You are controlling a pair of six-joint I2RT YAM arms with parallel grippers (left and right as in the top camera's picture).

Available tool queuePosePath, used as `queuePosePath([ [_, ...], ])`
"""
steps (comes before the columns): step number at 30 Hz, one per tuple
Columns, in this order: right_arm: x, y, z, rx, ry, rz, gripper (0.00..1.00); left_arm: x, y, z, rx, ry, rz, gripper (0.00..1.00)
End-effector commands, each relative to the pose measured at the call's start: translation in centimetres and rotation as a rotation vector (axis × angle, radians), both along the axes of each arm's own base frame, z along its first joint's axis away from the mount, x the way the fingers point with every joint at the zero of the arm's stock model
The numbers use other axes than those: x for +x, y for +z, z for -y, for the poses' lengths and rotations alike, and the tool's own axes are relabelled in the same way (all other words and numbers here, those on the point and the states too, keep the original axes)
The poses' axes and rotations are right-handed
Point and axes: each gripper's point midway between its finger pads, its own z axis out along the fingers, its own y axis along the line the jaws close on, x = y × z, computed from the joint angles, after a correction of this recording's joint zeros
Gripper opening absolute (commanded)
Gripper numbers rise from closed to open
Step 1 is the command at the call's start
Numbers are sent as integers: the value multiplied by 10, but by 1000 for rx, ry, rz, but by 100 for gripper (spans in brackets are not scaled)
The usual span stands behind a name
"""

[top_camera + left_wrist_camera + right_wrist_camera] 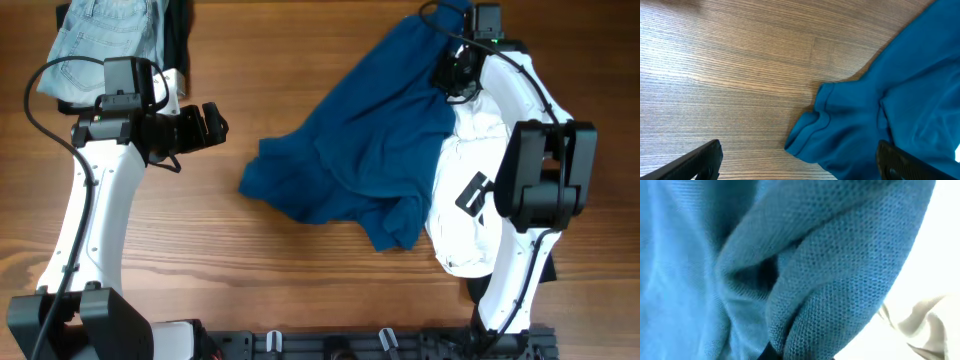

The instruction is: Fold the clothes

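Note:
The dark-blue shirt (365, 150) lies crumpled across the middle of the table, its top right part lifted. My right gripper (450, 62) is shut on that part; in the right wrist view the shirt's fabric (805, 280) fills most of the frame and hides the fingers. My left gripper (214, 124) is open and empty, hovering left of the shirt. In the left wrist view a sleeve of the shirt (825, 125) lies between the fingertips (800, 162). A white top (470, 190) lies under the shirt's right edge. Light-blue jeans (105, 35) and a black garment (177, 35) lie at the top left.
The wooden table (250, 260) shows bare between the left arm and the shirt. The right arm (535, 170) reaches over the white top. A black rail (340, 345) runs along the front edge.

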Motion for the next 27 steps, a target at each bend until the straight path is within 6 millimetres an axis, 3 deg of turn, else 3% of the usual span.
queuePosePath([
  [1, 18, 101, -38, 10, 137, 221, 4, 2, 6, 1, 5, -15, 21, 98],
  [3, 12, 121, -90, 60, 244, 266, 4, 3, 7, 1, 6, -14, 26, 98],
  [4, 8, 121, -110, 81, 283, 266, 4, 4, 7, 1, 6, -14, 28, 98],
  [8, -30, 123, -227, 122, 510, 271, 4, 2, 6, 1, 5, -15, 23, 98],
  [10, -46, 122, -258, 90, 559, 276, 4, 3, 6, 1, 5, -15, 23, 98],
  [11, -50, 120, -264, 75, 569, 275, 7, 2, 6, 1, 6, -14, 23, 98],
  [12, -52, 120, -265, 69, 569, 271, 16, 2, 6, 1, 5, -15, 23, 99],
  [14, -50, 117, -256, 74, 541, 250, 30, 2, 6, 1, 6, -14, 23, 99],
  [15, -49, 116, -247, 82, 531, 236, 50, 2, 6, 1, 5, -15, 23, 99],
  [16, -49, 116, -231, 89, 507, 207, 73, 2, 6, 1, 5, -15, 23, 99],
  [17, -50, 117, -209, 81, 468, 172, 85, 2, 6, 1, 5, -15, 23, 99],
  [19, -56, 121, -155, 53, 358, 92, 97, 2, 6, 1, 5, -15, 20, 100],
  [21, -71, 124, -92, 21, 220, -6, 99, 2, 6, 1, 5, -15, 19, 100],
  [22, -78, 124, -71, 18, 178, -46, 99, 2, 6, 1, 5, -15, 19, 100],
  [23, -94, 119, -42, 14, 124, -125, 99, 2, 6, 1, 5, -15, 19, 100],
  [25, -128, 105, -7, 17, 58, -285, 100, 1, 6, 1, 5, -15, 16, 100],
  [27, -164, 75, 21, -28, 8, -440, 100, 1, 6, 1, 5, -15, 15, 100],
])
